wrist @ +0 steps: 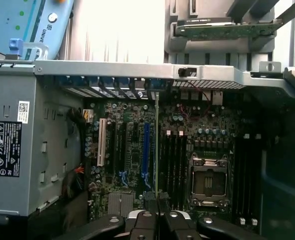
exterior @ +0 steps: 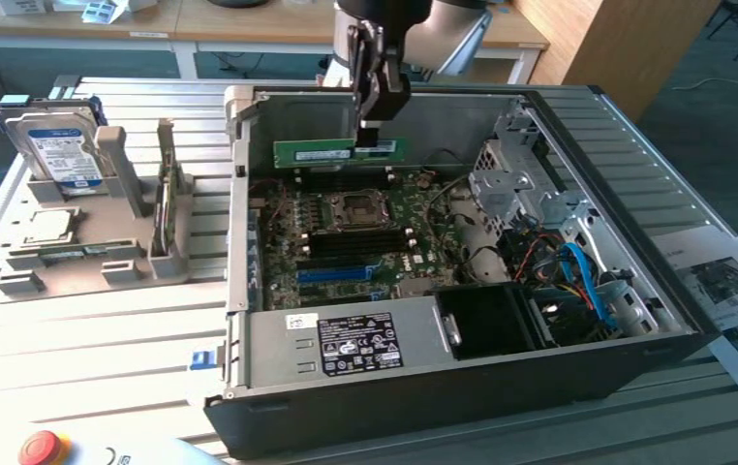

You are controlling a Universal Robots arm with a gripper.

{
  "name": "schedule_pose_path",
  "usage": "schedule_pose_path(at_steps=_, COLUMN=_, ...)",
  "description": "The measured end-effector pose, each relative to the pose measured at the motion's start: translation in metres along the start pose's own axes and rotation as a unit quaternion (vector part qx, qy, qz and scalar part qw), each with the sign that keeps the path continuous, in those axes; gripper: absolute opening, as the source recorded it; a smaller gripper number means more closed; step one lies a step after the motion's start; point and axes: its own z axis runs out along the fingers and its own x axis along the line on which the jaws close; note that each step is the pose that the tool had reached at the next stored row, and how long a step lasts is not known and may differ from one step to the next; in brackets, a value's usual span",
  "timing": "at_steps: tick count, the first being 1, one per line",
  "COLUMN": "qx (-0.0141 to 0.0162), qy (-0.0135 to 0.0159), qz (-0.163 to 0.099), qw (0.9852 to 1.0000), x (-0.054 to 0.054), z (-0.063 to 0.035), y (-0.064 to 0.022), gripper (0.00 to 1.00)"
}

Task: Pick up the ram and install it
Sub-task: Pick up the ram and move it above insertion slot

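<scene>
One ram stick [exterior: 323, 152] is pinched in my gripper [exterior: 376, 136]. My fingers are clenched on one end of it, so most of its green length juts out sideways from the grip toward the exterior view's left. I hold it on edge with its long side level, which I judge is how it has to meet a slot: upright, lower edge first. From the wrist view the ram [wrist: 156, 145] shows as a thin line running straight out from my gripper [wrist: 157, 216], so it sits square in the grip rather than twisted.

It hangs in the air inside the open computer case [exterior: 473, 387], above the motherboard [exterior: 415, 228], touching nothing beneath it. Below my fingers lie the black memory slots [wrist: 175, 165], running parallel to the stick. Its edge appears between them and the long blue slot [wrist: 146, 147]. I take it as close to lined up, though I cannot tell which slot it is over. Just beyond those black slots is the processor socket [wrist: 207, 180].

Well away from my gripper, outside the case on the exterior view's left, a hard drive [exterior: 59, 145] stands upright in a grey holder [exterior: 124, 165], likely so fingers can close on it from above. A red button [exterior: 44, 448] sits far off on the slatted table [exterior: 98, 329].
</scene>
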Motion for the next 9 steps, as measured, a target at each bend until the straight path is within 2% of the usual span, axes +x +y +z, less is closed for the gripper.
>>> schedule_pose_path(at_steps=5, qx=0.0000, qy=0.0001, qz=0.000, qw=1.0000, x=0.000, z=-0.0004, y=-0.0143, gripper=0.12)
schedule_pose_path(at_steps=9, qx=0.0000, qy=0.0000, qz=0.000, qw=1.0000, x=0.000, z=-0.0004, y=-0.0159, gripper=0.12)
